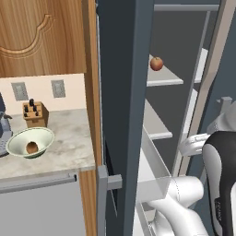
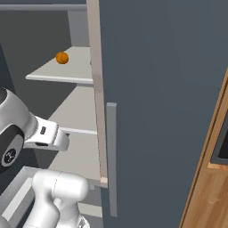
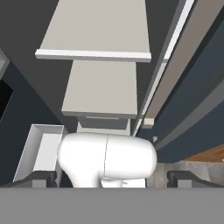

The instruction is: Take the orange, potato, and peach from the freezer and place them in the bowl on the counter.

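Two fruits wait on a freezer (image 1: 124, 92) shelf above the wide-open, empty gripper (image 3: 112, 180): the peach (image 1: 156, 63) and the orange (image 2: 62, 57), so it must rise.

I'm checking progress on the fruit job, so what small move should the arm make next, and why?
Probably raise the open, empty tool toward the upper freezer shelf. The potato already sits in the bowl on the counter, while the peach and the orange remain on that shelf. Which fruit is nearer to reach is hard to tell.
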Controlling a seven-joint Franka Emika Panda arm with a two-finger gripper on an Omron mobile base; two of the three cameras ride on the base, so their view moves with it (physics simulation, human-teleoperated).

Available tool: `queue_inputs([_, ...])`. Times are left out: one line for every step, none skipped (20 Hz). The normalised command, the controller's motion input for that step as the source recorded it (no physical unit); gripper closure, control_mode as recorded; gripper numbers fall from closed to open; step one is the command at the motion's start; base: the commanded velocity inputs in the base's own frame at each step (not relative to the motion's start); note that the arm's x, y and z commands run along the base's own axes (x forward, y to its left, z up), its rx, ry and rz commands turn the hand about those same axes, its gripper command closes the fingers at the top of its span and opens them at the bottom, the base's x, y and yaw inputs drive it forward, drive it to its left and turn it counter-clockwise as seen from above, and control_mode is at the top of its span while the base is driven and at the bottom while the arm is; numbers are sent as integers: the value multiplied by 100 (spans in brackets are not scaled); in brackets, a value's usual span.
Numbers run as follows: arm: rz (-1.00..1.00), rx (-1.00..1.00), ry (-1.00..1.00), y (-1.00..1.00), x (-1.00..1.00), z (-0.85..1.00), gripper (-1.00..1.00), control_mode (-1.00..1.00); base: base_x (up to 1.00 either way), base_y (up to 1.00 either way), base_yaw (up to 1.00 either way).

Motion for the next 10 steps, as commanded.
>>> queue_inputs([0, 0, 0, 0, 0, 0, -100, 100, 49, 28, 0])
queue_inputs([0, 0, 0, 0, 0, 0, -100, 100, 10, 6, 0])
queue_inputs([0, 0, 0, 0, 0, 0, -100, 100, 0, 2, 0])
queue_inputs([0, 0, 0, 3, 0, 0, -100, -100, 0, 0, 0])
queue_inputs([0, 0, 0, 0, 0, 0, -100, -100, 0, 0, 0])
queue_inputs([0, 0, 0, 13, 0, 26, -100, -100, 0, 0, 0])
queue_inputs([0, 0, -3, 10, -6, 39, -100, -100, 0, 0, 0])
queue_inputs([0, 0, -5, 11, 0, 55, -100, -100, 0, 0, 0])
queue_inputs([0, 0, -13, 12, -2, 71, -100, -100, 0, 0, 0])
queue_inputs([0, 0, -17, 0, -6, 76, -100, -100, 0, 0, 0])
